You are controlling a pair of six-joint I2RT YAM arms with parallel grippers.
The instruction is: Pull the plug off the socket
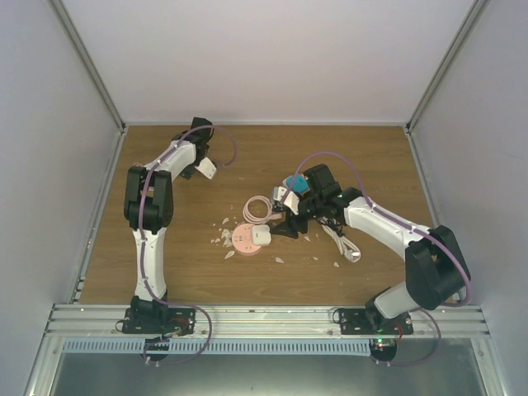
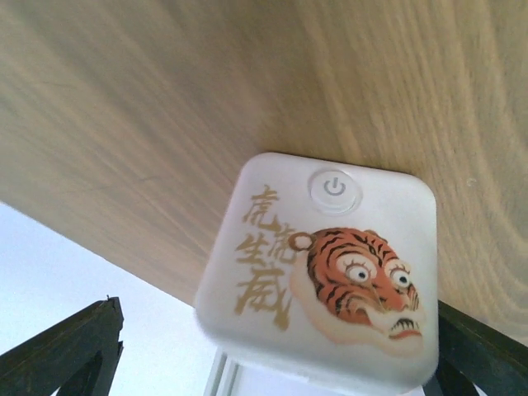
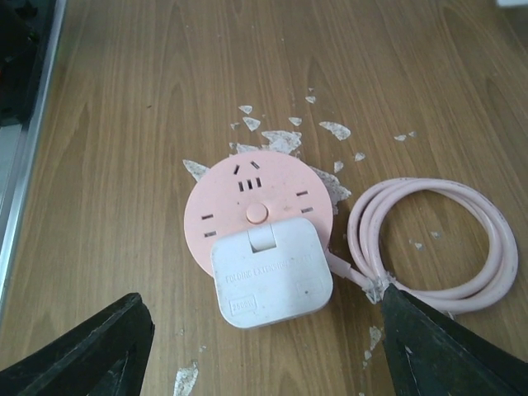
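On the right wrist camera I have the right gripper (image 1: pixel 287 224) hanging over the wooden table (image 3: pixel 124 124) with its jaws spread wide. Both dark fingers (image 3: pixel 99 355) sit at the bottom corners of that view, well apart from each other, and they touch nothing.

Between and just beyond them lies the pink round socket (image 3: pixel 247 198), flat on the wood. The white square plug (image 3: pixel 268 276) is seated in it, at the edge nearest my camera, and overhangs the socket's rim a little. The pink cable (image 3: pixel 487 239) leaves the socket on the right and lies in a loose coil beside it, close to the right finger but clear of it. White flakes (image 3: pixel 285 140) are scattered on the wood around the far side of the socket.

From the overhead camera, the socket sits near the middle of the table, just left of the right gripper. A white cable (image 1: pixel 346 246) lies on the table under the right forearm.

The left gripper (image 1: pixel 203 163) is far off, toward the back left of the table. Its wrist camera is filled by a white square block (image 2: pixel 322 280) with a tiger face and a power button. The right-hand finger looks to be against the block's edge, while the left-hand finger (image 2: pixel 70 355) shows a gap. That claw is not clamping the block.
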